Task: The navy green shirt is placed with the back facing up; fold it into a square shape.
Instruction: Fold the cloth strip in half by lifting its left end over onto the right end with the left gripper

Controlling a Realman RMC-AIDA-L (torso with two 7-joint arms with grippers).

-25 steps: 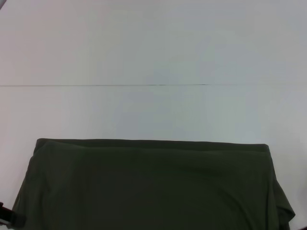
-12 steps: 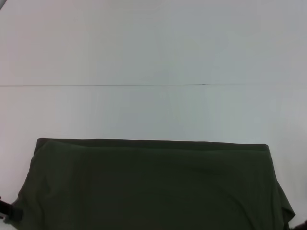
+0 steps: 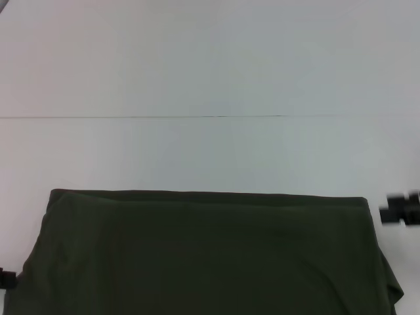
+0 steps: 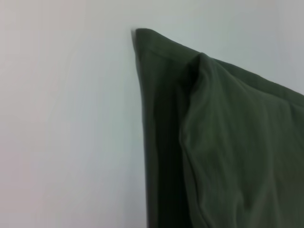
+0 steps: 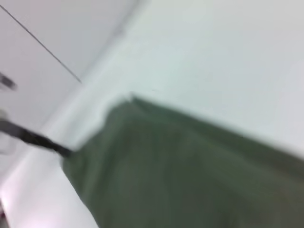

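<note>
1. The navy green shirt [image 3: 203, 252] lay spread flat on the white table [image 3: 210, 65], filling the near part of it, its far straight edge running across the head view.
2. A thin seam line [image 3: 197, 117] crossed the table well beyond the shirt's far edge.
3. The left gripper [image 3: 6, 278] showed as a dark sliver just beside the shirt's near left edge; whether it was wide or narrow could not be told.
4. The right gripper [image 3: 401, 209] hovered blurred just beside the shirt's far right corner; its opening could not be told either.
5. Seen from the left wrist, the shirt's far left corner [image 4: 142, 35] lay flat with a soft fold beside it.
</note>
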